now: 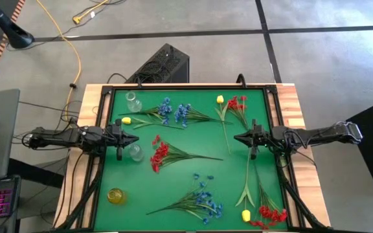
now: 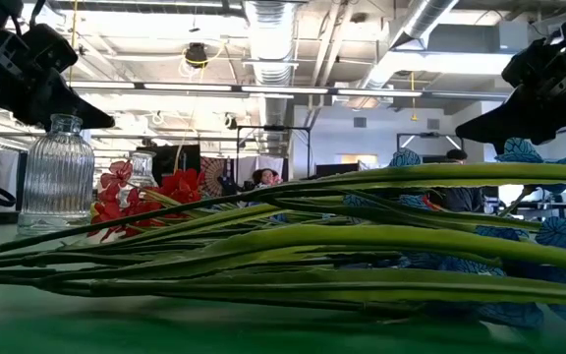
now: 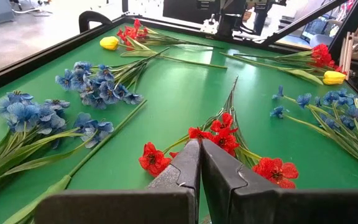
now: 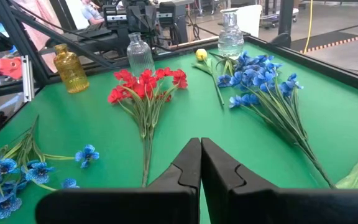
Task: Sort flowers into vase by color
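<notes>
Flowers lie scattered all over the green desk (image 1: 238,155) and none stands in a vase yet, so I judge we're at the very start, with the first pick still to choose. From above I see a red spray (image 1: 159,154) near the middle, two blue sprays (image 1: 173,112) toward the far left, another blue spray (image 1: 206,197) at the near middle, a red spray with a yellow tulip (image 1: 220,99) at the far right, and a second yellow tulip (image 1: 245,215) beside a red spray (image 1: 271,215) at the near right. Vases wait on the left: a clear one (image 1: 133,101) far, another clear one (image 1: 135,152) at mid-left, an amber one (image 1: 115,195) near. My left gripper (image 1: 133,138) hovers at the left edge, fingers pressed together, holding nothing; its wrist view looks straight onto the central red spray. My right gripper (image 1: 237,138) hangs at mid-right, fingers together too, also empty. Next move, as I see it: spread one gripper's fingers, come down over a thin stem, probably that central red spray, and pinch low on the stalk. The stems look slender and springy, so the grip must be centred.
</notes>
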{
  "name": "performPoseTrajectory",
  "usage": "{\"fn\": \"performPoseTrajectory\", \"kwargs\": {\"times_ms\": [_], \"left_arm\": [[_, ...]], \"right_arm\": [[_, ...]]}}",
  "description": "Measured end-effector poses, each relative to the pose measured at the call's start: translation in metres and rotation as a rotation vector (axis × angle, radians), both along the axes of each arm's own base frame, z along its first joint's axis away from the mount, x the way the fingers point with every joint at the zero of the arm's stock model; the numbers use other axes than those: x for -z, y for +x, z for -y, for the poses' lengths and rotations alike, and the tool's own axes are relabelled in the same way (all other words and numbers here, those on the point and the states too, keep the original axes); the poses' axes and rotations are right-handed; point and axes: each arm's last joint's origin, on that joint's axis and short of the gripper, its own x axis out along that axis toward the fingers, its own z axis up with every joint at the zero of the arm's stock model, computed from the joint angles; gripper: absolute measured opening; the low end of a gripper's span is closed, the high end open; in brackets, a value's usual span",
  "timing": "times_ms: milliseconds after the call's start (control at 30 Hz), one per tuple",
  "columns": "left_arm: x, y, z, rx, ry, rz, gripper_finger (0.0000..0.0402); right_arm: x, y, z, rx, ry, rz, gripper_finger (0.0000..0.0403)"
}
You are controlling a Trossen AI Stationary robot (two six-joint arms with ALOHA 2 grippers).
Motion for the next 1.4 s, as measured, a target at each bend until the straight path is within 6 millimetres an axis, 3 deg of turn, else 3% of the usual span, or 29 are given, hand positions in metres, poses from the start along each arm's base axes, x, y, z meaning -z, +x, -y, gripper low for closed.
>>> {"fn": "performPoseTrajectory", "kwargs": {"times_ms": [733, 1133, 1400], "left_arm": [[-0.0002, 0.0, -0.0005, -0.003, 0.05, -0.006, 0.0], [-0.0009, 0.0001, -0.0008, -0.079, -0.183, 0.043, 0.0], [-0.0015, 0.0004, 0.0, -0.054, -0.19, 0.046, 0.0]], "right_arm": [[0.0, 0.0, -0.0001, -0.004, 0.001, 0.0, 0.0036], [0.0, 0.0, 0.0, -0.002, 0.001, 0.0, 0.0036], [-0.0003, 0.0, 0.001, 0.012, 0.0, 0.003, 0.0036]]}}
